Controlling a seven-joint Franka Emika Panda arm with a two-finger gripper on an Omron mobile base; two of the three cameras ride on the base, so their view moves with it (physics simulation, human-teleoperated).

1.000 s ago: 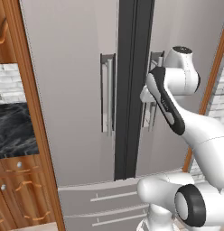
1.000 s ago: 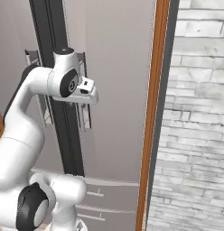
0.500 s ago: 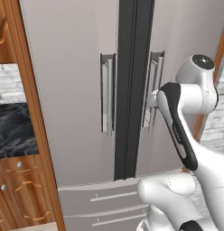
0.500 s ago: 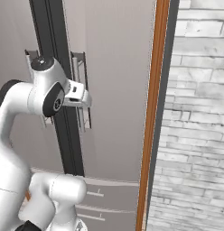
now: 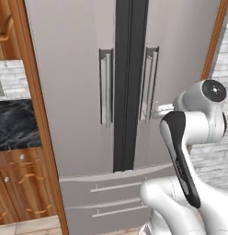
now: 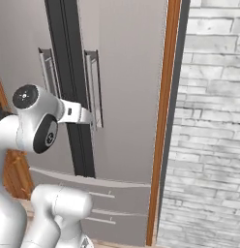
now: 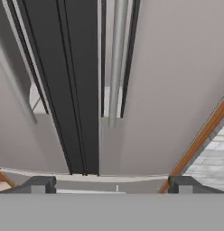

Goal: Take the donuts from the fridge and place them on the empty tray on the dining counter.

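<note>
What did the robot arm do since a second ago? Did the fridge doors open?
The pincer let go of the right door handle, opened wide and backed away as the arm folded lower. The fridge doors stayed shut, and the drawers too.

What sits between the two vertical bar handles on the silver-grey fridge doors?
A dark vertical strip where the doors meet lies between the left handle and right handle, seen in the left base view.

Fridge (image 5: 74, 87) doors shut, twin vertical bar handles (image 5: 105, 87) flanking the dark centre seam (two drawers below). Gripper (image 5: 158, 110) just beside the right handle (image 5: 150, 82); black marble tabletop (image 5: 14, 124) at left.
</note>
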